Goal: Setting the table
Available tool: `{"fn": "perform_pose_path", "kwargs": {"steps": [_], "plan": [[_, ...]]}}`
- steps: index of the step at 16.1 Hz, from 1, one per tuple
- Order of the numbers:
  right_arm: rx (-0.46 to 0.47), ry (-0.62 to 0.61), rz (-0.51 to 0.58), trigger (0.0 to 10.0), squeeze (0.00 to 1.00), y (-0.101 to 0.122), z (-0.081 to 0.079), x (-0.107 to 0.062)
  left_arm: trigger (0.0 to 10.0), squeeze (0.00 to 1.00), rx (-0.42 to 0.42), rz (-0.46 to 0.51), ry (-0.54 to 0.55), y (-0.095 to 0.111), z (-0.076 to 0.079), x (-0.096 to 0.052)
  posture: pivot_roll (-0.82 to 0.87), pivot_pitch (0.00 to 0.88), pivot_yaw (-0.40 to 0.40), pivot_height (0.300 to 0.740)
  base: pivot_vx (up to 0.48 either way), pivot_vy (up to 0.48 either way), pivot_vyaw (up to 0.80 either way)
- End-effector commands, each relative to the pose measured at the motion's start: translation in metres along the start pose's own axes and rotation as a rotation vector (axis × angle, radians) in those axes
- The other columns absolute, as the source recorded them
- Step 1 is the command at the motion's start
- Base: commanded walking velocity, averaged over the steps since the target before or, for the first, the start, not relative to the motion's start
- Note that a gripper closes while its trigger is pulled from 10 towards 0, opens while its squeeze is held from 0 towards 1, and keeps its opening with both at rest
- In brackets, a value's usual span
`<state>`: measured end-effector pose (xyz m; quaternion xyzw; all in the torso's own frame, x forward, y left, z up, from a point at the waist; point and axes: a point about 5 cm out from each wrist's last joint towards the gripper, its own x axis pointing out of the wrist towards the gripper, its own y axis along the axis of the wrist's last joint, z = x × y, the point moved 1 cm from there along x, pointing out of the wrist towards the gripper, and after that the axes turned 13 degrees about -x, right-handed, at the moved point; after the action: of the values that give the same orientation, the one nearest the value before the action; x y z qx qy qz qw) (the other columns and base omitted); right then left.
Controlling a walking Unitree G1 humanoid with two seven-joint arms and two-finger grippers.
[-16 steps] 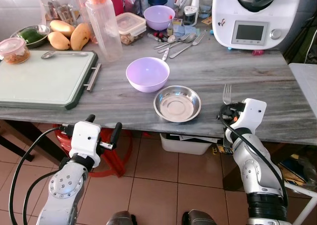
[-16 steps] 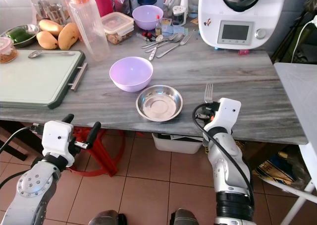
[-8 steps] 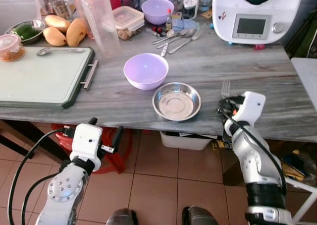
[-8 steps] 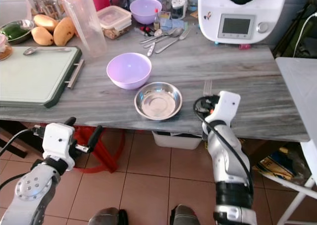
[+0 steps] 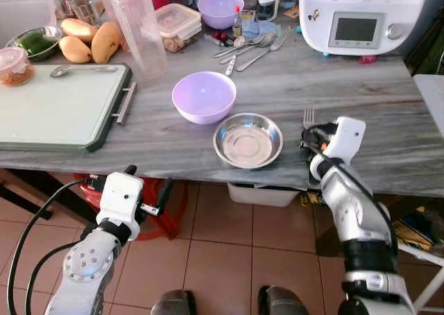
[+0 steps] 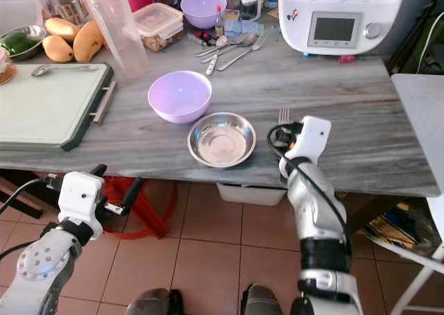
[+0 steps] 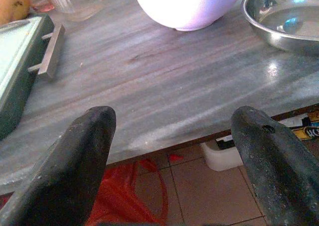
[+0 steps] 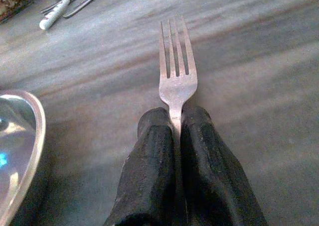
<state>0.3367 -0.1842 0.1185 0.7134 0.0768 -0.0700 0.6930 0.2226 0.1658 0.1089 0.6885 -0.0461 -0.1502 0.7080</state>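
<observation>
Grey counter [image 5: 277,93] carries a steel plate [image 5: 248,140]; at its 3 o'clock the right end effector [image 5: 310,130] holds a fork [image 5: 309,116].

Left wrist: left end effector [image 7: 174,136] gapes, idle.

Right wrist: fingers [image 8: 149,151] pinch the fork's handle; next, I judge, lowering and releasing it beside the plate.

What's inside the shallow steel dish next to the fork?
Nothing: the round stainless steel dish sits empty on the grey marble-look table, only reflections on its base. The right gripper, shut on the silver fork, holds it beside the dish.
</observation>
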Motion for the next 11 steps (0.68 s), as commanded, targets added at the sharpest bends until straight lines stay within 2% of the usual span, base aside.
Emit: {"fn": "perform_pose_path", "kwargs": {"steps": [1, 4, 11], "plan": [[0.001, -0.002, -0.069, 10.0, 0.00, -0.016, 0.002, 0.000, 10.0, 0.00, 0.006, -0.003, -0.002, 0.002, -0.002, -0.002, 0.10, 0.150, 0.101, 0.740, 0.000, 0.000, 0.00], [-0.005, 0.010, -0.067, 10.0, 0.00, -0.011, 0.000, 0.007, 10.0, 0.00, 0.007, -0.009, -0.008, 0.002, -0.001, -0.001, 0.10, 0.152, 0.103, 0.740, 0.000, 0.000, 0.00], [0.026, 0.049, -0.074, 10.0, 0.00, -0.008, -0.016, 0.011, 10.0, 0.00, 0.002, -0.011, -0.011, 0.002, 0.003, 0.000, 0.10, 0.152, 0.095, 0.740, 0.000, 0.000, 0.00]]}}
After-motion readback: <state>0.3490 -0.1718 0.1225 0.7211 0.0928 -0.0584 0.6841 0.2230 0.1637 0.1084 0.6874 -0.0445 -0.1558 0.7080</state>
